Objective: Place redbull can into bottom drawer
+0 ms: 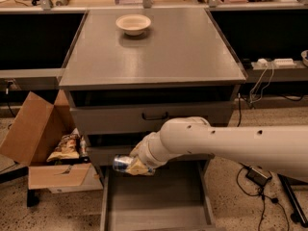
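Observation:
The redbull can [121, 163] is a slim blue and silver can lying sideways in my gripper [134, 166], its shiny end pointing left. The gripper is shut on the can at the end of my white arm [226, 141], which reaches in from the right. It hangs just above the rear left part of the bottom drawer [159, 211]. That drawer is pulled open, a wide shallow grey tray with low side walls. The drawer's inside shows nothing in it.
A beige bowl [133, 23] sits on the grey cabinet top [154, 57]. An upper drawer with a black handle [155, 115] is closed. An open cardboard box [38, 143] with snack bags stands on the floor at left. Cables [255, 177] lie on the floor at right.

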Robot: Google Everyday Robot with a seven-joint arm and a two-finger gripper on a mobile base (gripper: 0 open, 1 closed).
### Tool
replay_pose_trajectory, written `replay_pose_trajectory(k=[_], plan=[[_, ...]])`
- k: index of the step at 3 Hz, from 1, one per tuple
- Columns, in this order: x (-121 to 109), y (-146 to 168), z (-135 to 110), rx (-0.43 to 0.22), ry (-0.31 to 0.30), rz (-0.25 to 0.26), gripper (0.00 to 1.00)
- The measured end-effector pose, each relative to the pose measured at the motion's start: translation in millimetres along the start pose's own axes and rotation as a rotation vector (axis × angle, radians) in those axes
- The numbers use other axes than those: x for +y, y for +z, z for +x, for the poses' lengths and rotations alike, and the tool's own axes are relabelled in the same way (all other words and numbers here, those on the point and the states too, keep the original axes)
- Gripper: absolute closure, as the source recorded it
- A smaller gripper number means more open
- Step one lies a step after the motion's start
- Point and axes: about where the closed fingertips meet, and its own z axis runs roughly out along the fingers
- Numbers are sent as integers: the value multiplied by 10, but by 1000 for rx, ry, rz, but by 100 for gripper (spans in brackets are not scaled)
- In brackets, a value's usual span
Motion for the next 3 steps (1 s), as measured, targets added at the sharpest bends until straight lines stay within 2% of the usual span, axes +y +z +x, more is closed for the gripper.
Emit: replay_pose_trajectory(k=[1, 2, 3], plan=[[7, 143, 129, 8, 16, -6, 100], [69, 539, 488, 23, 39, -27, 100], [184, 1021, 830, 37, 68, -75, 100]])
